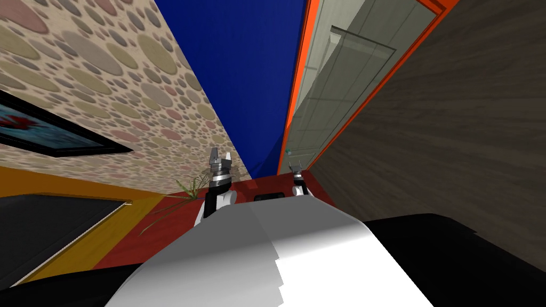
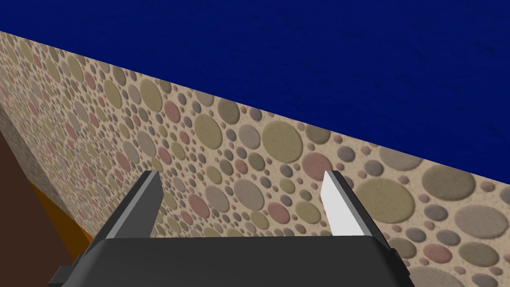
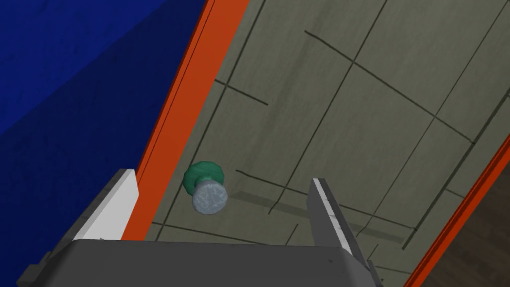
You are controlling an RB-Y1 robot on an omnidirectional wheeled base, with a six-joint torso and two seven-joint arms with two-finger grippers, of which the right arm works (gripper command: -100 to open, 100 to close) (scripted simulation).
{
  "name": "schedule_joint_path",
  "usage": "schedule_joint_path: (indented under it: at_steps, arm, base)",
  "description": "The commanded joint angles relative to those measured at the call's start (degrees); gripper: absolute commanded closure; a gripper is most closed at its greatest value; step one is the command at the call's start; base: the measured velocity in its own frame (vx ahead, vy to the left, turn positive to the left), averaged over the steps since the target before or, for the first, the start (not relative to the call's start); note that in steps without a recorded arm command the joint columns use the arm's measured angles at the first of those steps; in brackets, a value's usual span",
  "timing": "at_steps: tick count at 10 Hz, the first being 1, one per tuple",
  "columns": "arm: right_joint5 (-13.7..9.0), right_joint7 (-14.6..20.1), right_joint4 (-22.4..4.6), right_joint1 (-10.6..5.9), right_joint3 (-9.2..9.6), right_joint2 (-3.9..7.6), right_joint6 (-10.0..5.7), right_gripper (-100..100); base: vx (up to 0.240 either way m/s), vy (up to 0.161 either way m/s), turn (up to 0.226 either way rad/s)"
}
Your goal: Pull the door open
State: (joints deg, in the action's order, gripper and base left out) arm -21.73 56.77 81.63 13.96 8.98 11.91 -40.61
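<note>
A grey-green panelled door (image 1: 341, 80) (image 3: 348, 109) stands in an orange frame (image 1: 298, 85) (image 3: 199, 99), closed as far as I can see. Its knob (image 3: 209, 192) has a green base and a grey round end, close to the frame. My right gripper (image 3: 224, 194) (image 1: 294, 166) is open just short of the door, and the knob lies in the gap between its fingers (image 3: 326, 204), nearer one of them, untouched. My left gripper (image 1: 219, 160) (image 2: 244, 192) is raised to the left, open, with nothing in it.
A blue wall (image 1: 240, 69) runs left of the door frame, and a dark wood-grain wall (image 1: 442, 138) rises to the right. A spotted wall (image 1: 106, 80) with a framed picture (image 1: 48, 130) is on the left. A small plant (image 1: 186, 192) stands on the red floor.
</note>
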Motion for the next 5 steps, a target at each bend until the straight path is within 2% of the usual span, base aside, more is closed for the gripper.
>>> schedule_joint_path:
  at_steps: [1,3,4,5]
  arm:
    - [-0.5,1.9,-1.9,-0.29,0.38,0.4,-0.4,-100]
    - [-1.9,5.6,-6.0,-1.74,1.53,1.51,-1.41,-100]
    - [-1.9,6.3,-6.7,-1.74,1.53,1.51,-1.41,-100]
    - [-2.6,8.4,-8.6,-2.44,2.08,2.05,-1.9,-100]
  base:
    - [0.041,-0.067,0.053]
    - [0.048,-0.065,0.123]
    - [0.047,-0.063,0.076]
    - [0.036,-0.06,0.109]
